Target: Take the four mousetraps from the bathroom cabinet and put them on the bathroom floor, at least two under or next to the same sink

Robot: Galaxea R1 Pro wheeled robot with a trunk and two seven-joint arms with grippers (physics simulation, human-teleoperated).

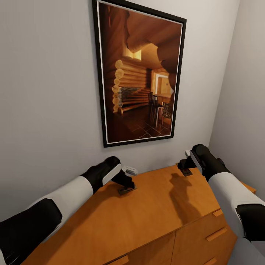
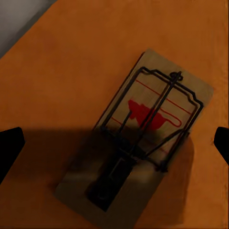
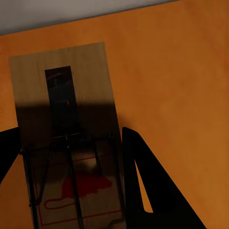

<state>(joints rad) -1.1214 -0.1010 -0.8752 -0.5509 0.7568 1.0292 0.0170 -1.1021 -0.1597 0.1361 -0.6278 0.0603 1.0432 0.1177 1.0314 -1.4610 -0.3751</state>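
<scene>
I am looking at two mousetraps lying flat on top of the cabinet (image 1: 147, 209): one mousetrap (image 2: 138, 131) under my left gripper (image 1: 127, 187), the other mousetrap (image 3: 67, 138) under my right gripper (image 1: 186, 170), close to the wall (image 1: 48, 92) below the framed picture (image 1: 140, 73).

The left jaws are standing wide, a dark fingertip (image 2: 9, 148) showing well clear on either side of the plate, touching nothing. The right fingers (image 3: 143, 176) are straddling their trap along its long edges; I cannot tell whether they are pressing on it.

What I am worrying about:
- The left trap is lying skewed across the jaws, so closing now may catch a corner and spin the plate.
- Pinching the wire frame rather than the wood may let it slip.
- The right trap, so near the wall, may get nudged against it.
</scene>
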